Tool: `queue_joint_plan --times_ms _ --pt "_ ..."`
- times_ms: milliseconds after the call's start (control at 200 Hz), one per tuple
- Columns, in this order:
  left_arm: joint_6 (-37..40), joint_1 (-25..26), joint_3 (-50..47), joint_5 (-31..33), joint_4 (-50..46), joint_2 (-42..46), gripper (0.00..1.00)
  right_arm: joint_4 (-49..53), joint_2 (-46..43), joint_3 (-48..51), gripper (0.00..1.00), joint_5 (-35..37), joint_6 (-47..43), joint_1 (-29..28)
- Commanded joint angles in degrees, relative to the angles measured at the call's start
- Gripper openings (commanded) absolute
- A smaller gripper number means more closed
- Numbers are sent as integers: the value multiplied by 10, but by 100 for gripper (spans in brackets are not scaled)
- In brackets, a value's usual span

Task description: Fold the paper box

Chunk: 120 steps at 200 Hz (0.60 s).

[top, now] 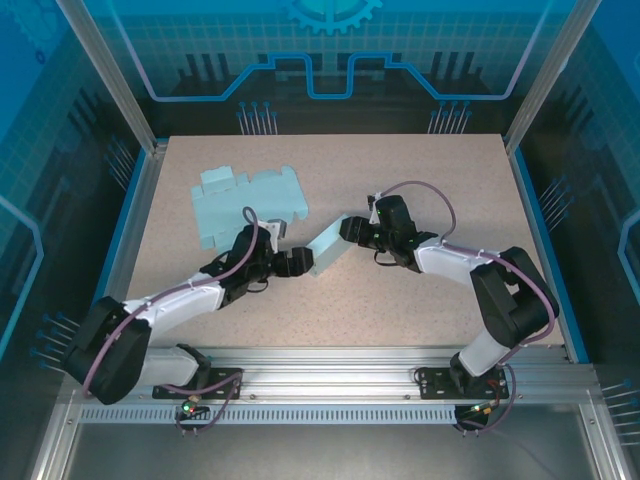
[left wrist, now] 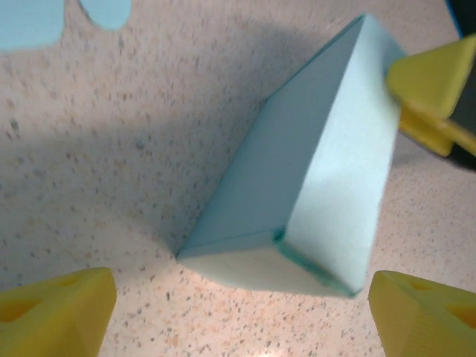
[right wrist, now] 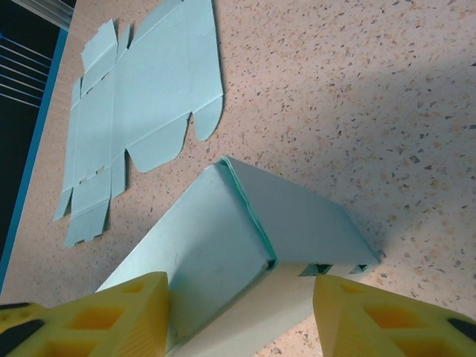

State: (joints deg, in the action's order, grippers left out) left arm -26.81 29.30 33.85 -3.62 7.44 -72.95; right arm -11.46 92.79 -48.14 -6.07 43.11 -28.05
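The light blue paper box (top: 326, 250) lies folded into a long closed block in the middle of the table, slanting between my two grippers. My left gripper (top: 298, 262) stands open at its near left end. In the left wrist view the box's end (left wrist: 320, 178) lies just ahead of my left gripper (left wrist: 242, 286), touching neither yellow finger. My right gripper (top: 348, 232) is shut on the box's far right end. Seen from the right wrist, the box (right wrist: 238, 238) sits between the yellow fingers of my right gripper (right wrist: 239, 286), with tab slots showing on its end face.
A flat, unfolded light blue box sheet (top: 245, 203) lies on the table behind and left of the box, also seen in the right wrist view as a sheet (right wrist: 126, 111). The speckled table (top: 440, 170) is bounded by a blue rim and metal frame posts.
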Motion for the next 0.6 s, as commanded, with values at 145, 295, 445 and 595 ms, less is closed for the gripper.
queue_joint_plan --times_ms 145,295,445,595 --pt "193 50 125 75 -77 -5 99 146 18 21 53 28 -15 3" --pt "257 83 180 140 -126 -73 93 152 16 18 54 28 -17 3" --pt "284 89 211 156 -157 -127 88 154 14 17 54 25 -18 3" --pt "306 95 229 156 -170 -163 86 156 14 15 54 24 -20 3"
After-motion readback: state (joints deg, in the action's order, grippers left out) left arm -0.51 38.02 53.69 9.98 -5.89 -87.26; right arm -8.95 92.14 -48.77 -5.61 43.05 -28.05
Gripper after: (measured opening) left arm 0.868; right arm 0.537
